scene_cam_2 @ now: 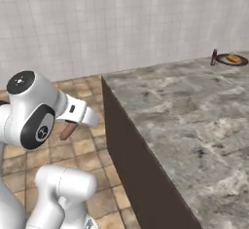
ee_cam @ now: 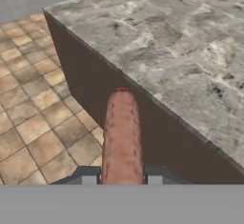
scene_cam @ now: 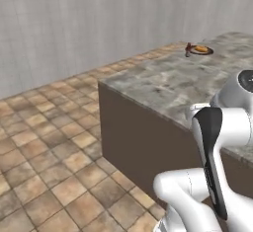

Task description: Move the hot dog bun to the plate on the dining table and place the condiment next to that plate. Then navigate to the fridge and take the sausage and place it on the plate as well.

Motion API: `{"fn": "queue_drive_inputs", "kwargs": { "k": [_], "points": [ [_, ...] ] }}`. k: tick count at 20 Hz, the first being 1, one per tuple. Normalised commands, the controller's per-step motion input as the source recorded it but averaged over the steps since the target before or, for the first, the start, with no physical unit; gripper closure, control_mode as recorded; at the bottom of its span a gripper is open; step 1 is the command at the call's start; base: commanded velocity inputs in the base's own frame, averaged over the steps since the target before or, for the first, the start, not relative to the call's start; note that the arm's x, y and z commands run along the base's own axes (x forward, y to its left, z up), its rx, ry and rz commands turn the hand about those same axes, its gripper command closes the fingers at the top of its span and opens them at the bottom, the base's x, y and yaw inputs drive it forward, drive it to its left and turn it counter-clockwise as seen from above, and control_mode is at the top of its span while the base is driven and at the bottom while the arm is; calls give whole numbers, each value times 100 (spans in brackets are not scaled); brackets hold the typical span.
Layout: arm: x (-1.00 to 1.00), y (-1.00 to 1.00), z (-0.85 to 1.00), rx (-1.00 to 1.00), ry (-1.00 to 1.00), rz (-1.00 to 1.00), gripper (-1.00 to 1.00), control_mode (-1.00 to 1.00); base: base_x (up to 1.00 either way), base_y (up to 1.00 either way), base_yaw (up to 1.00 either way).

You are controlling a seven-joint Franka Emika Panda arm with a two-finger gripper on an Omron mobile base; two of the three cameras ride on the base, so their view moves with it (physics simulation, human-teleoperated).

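A reddish-brown sausage (ee_cam: 122, 137) sticks straight out of my gripper (ee_cam: 122, 178), which is shut on it. From the right base camera the sausage (scene_cam_2: 68, 130) shows below my hand, over the floor and short of the dining table's near corner. The grey marble table top (scene_cam_2: 185, 121) stretches away ahead. At its far end sits the dark round plate (scene_cam_2: 232, 61) with the orange-tan bun (scene_cam_2: 234, 58) on it. The slim red condiment bottle (scene_cam_2: 214, 56) stands upright just left of the plate. The left base view shows the same plate (scene_cam: 209, 51), bun (scene_cam: 200, 49) and bottle (scene_cam: 188, 49).
The table's dark brown side panel (scene_cam: 138, 142) drops to a tan tiled floor (scene_cam: 44, 167) that lies open to the left. A pale tiled wall (scene_cam: 74, 23) closes the back. The table's near corner (ee_cam: 47, 9) lies ahead and to the left.
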Motion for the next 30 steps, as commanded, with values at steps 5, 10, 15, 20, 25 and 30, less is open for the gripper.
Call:
{"fn": "queue_drive_inputs", "kwargs": {
  "k": [5, 10, 15, 20, 25, 30],
  "points": [
    [0, 0, 0, 0, 0, 0, 100, 100, 48, 100, -39],
    [0, 0, 0, 0, 0, 0, 100, 100, 58, 100, -41],
    [0, 0, 0, 0, 0, 0, 100, 100, 66, 100, -40],
    [0, 0, 0, 0, 0, 0, 100, 100, 65, 100, -39],
    [0, 0, 0, 0, 0, 0, 100, 100, 64, 100, -39],
    [0, 0, 0, 0, 0, 0, 100, 100, 64, 100, -39]
  ]
}}
